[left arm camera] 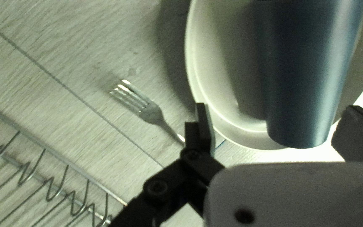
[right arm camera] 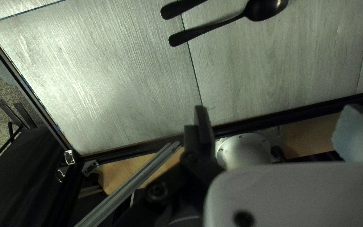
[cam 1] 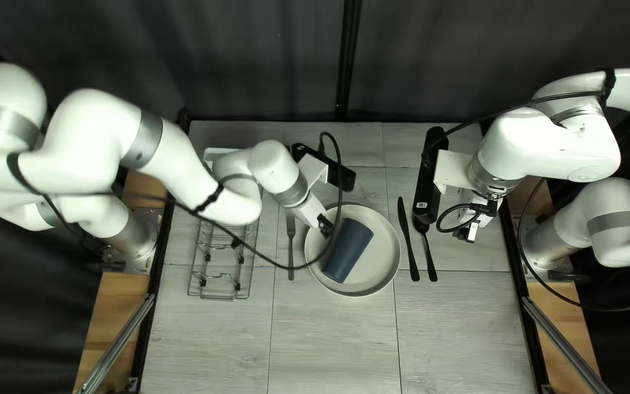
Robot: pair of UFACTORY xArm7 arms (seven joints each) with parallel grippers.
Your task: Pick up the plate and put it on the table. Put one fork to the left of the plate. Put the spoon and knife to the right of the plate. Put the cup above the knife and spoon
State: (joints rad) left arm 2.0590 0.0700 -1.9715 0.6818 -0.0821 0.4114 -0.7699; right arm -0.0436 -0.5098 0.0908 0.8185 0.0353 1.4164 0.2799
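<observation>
Lying in plate (cam 1: 384,268), cup (cam 1: 348,250) looks light, slick. Pinch mid-sides, top-left-view 10 and 4 o'clock; left gripper (left arm camera: 276,108), right gripper (right arm camera: 274,107) spread.

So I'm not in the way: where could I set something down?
Bare: grey tabletop from the round pale plate toward the near edge. It's crowded farther back: silver wire rack, grey fork, navy cup, black knife, black spoon.

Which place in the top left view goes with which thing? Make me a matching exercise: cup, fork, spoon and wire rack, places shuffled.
1. cup
2. fork
3. spoon
4. wire rack

A. just right of the knife
B. left of the fork
C. lying on its side on the plate
D. between the wire rack and the plate

Pairs: 1-C, 2-D, 3-A, 4-B
</observation>
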